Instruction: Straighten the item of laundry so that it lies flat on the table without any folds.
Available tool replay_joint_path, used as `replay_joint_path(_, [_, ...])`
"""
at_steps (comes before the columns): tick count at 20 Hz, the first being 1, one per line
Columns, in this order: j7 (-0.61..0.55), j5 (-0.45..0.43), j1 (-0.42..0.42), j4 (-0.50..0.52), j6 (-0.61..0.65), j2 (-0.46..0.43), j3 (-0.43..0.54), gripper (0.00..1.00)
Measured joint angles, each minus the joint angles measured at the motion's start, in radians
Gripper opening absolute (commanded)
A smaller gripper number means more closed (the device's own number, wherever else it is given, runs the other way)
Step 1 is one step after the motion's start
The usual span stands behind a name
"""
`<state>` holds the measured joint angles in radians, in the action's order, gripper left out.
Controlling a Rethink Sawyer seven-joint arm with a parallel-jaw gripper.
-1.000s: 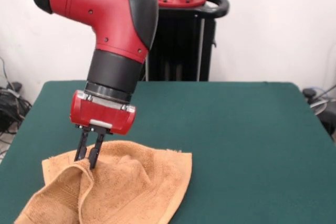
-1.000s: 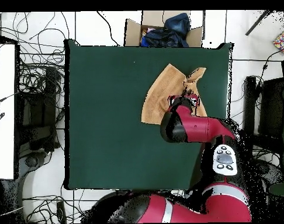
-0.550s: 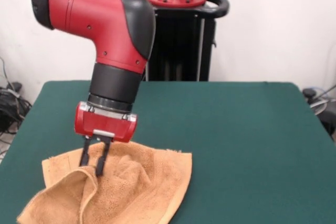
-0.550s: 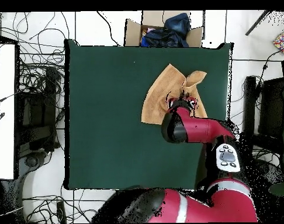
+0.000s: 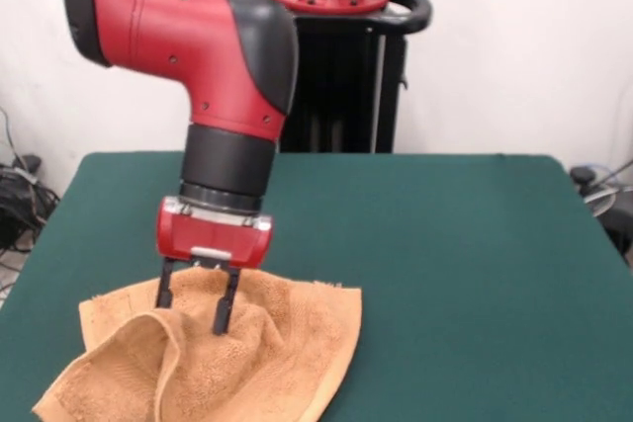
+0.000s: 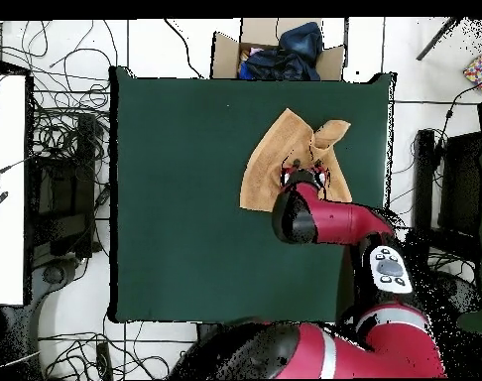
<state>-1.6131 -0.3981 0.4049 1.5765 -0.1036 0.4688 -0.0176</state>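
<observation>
Front cam: low, close, faces arm. Overhead cam: high, straight down, whole table (image 6: 185, 198). Both share towel (image 5: 247, 363).

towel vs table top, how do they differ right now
The towel is light orange terry; the table is dark green and felt-like. The towel is crumpled, with a raised fold under the open gripper; the table top is flat and smooth. The towel covers only one corner area, so the table is far larger. Both look like soft, matte fabric surfaces.
</observation>
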Motion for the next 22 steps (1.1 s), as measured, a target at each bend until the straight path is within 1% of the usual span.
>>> replay_joint_path(2, [0.0,0.016,-0.019,0.022,0.023,0.027,0.0,1.0])
replay_joint_path(5, [0.0,0.044,-0.041,0.058,0.116,0.081,0.011,1.0])
replay_joint_path(7, [0.0,0.053,-0.042,0.068,0.158,0.096,0.016,1.0])
replay_joint_path(9, [0.0,0.066,-0.043,0.089,0.241,0.123,0.021,1.0])
replay_joint_path(12, [0.0,0.066,-0.047,0.1,0.286,0.133,0.02,1.0])
replay_joint_path(17, [0.0,0.065,-0.052,0.103,0.297,0.111,0.031,1.0])
replay_joint_path(22, [0.0,0.039,-0.007,0.095,0.297,0.048,0.09,1.0])
